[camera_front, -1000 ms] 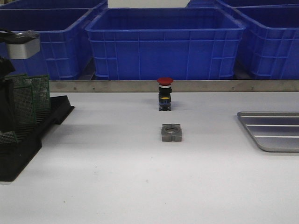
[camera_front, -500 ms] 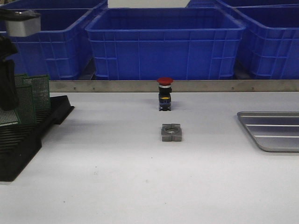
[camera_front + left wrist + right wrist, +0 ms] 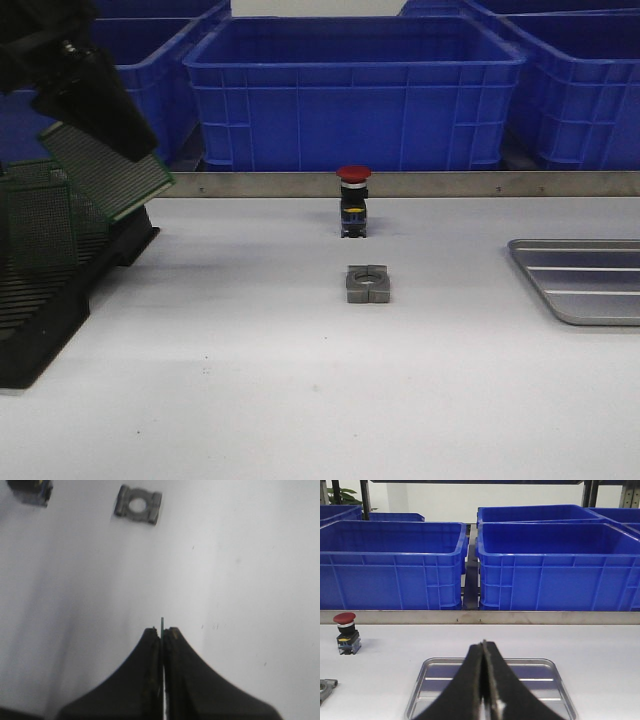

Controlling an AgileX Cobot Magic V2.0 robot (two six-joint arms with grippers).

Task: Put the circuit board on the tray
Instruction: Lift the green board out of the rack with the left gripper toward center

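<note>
In the front view, a white table fills the lower frame. At the left edge sits a black slotted rack with green perforated boards standing upright in it. Above the rack, in the upper left, the left gripper holds a green circuit board tilted in the air, clear of the rack and well apart from the tray. Near the middle lies a small grey metal bracket with a round hole, and just behind it stands a red-capped push button. At the right edge, only the left part of the silver tray shows, ridges running across its floor. A metal rail and blue crates line the back.

The left wrist view shows what the front view cannot: the two black fingers pressed tight on the board's thin green edge, seen end-on at the lower centre. The bracket lies at the top of this frame.

The right wrist view shows the tray nearly whole, with rounded corners and raised rim, beneath the right gripper, whose fingers meet with nothing between them. The push button stands at the left, the blue crates beyond.
</note>
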